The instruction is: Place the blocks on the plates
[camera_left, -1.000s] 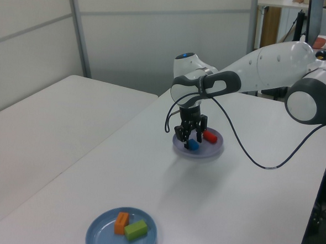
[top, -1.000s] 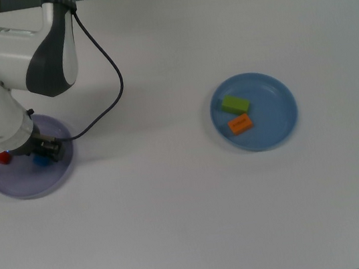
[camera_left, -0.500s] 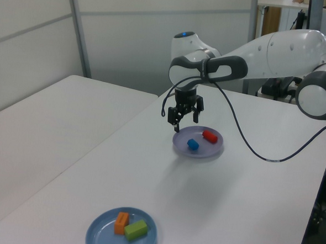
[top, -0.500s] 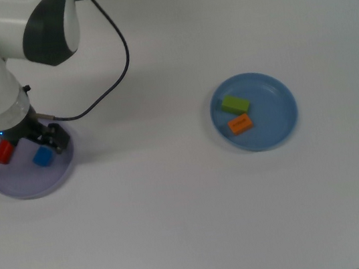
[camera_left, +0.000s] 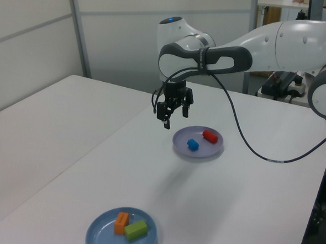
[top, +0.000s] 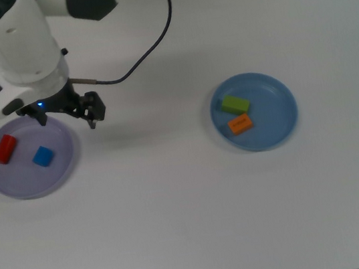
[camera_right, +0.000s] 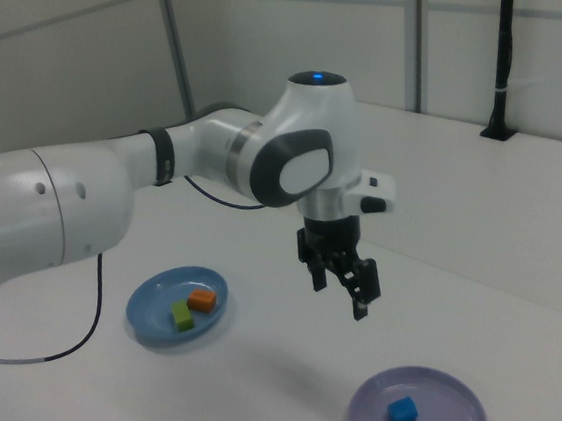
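Blocks all plated: red oblong [top: 4,148] and blue cube [top: 43,155] on lavender plate [top: 12,188], green [top: 235,104] and orange [top: 240,124] on blue plate [top: 287,128] toward three o'clock, gripper [top: 88,112] open and empty above the table, only risk probably a low sweep clipping a rim.

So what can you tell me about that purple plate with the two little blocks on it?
The purple plate is round and shallow, pale lavender, smooth like plastic. It lies flat on the white table, at the top view's left. A red block and a blue cube rest in it, apart from each other. The end effector hangs above the table just off its rim, touching nothing.
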Robot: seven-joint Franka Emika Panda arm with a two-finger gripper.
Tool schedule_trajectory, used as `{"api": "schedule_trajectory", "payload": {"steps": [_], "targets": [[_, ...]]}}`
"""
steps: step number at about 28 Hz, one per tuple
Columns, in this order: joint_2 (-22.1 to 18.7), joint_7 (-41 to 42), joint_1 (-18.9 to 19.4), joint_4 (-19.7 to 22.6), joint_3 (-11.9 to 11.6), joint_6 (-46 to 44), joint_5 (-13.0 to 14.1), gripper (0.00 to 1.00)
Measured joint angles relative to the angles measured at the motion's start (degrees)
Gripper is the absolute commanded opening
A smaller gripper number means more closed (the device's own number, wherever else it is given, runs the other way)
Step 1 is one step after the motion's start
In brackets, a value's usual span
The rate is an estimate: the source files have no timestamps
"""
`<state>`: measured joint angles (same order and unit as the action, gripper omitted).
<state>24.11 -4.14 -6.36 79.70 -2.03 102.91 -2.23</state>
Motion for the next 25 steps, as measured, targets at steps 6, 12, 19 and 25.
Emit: {"api": "schedule_trajectory", "payload": {"steps": [6, 12, 19, 25], "targets": [[-1.27, 0.03, 3.03, 0.02, 0.03, -1.73, -1.89, 1.00], [-1.44, 0.05, 4.45, 0.21, 0.03, -3.42, -2.70, 1.00], [-1.44, 0.23, 4.47, 0.37, -0.01, -3.67, -2.96, 1.00], [-1.44, 0.27, 4.47, 0.39, -0.01, -3.68, -2.96, 1.00]]}}
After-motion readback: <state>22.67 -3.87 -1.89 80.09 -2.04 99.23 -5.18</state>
